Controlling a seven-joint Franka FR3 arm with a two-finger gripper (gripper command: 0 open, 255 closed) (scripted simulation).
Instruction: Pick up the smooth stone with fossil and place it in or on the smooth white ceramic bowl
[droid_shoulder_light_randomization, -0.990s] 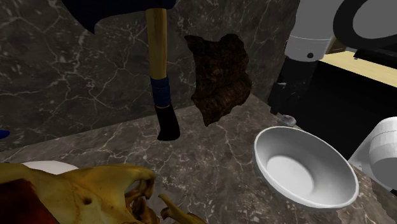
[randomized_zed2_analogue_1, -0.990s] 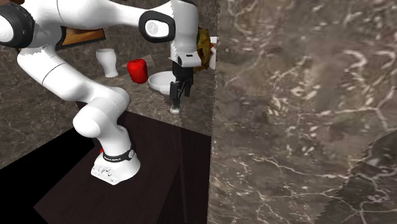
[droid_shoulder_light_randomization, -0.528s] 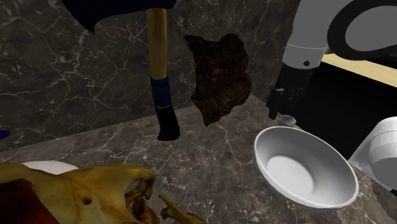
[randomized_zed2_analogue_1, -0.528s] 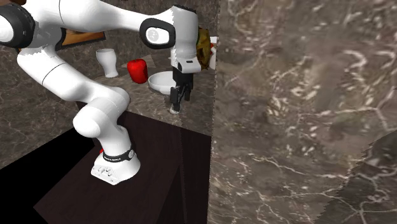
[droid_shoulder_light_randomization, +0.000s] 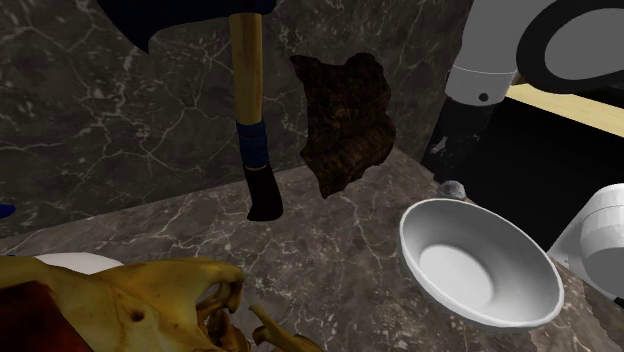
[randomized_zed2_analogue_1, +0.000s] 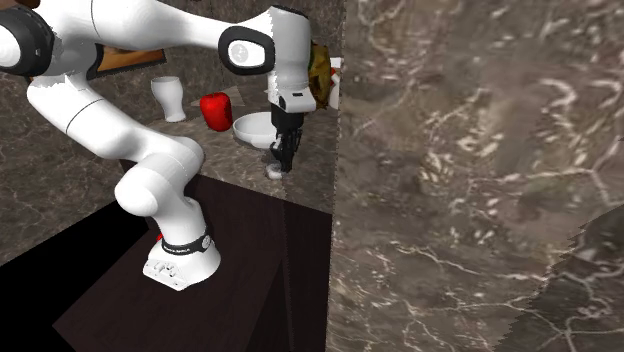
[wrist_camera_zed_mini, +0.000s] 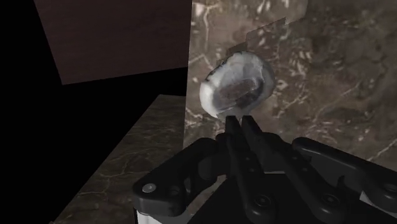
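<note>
arm (randomized_zed2_analogue_1: 150, 40): elbow bent, reaching forward | wrist: upright | tool (wrist_camera_zed_mini: 238, 122): pointing straight down

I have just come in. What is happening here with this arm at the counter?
A white robot arm is working on a dark marble counter. Its black gripper is lowered right at a small pale stone with a darker patch in its middle. The stone lies near the counter's edge, close beside an empty white bowl. The stone is not yet in the bowl, and the pictures do not show whether it is grasped.
</note>
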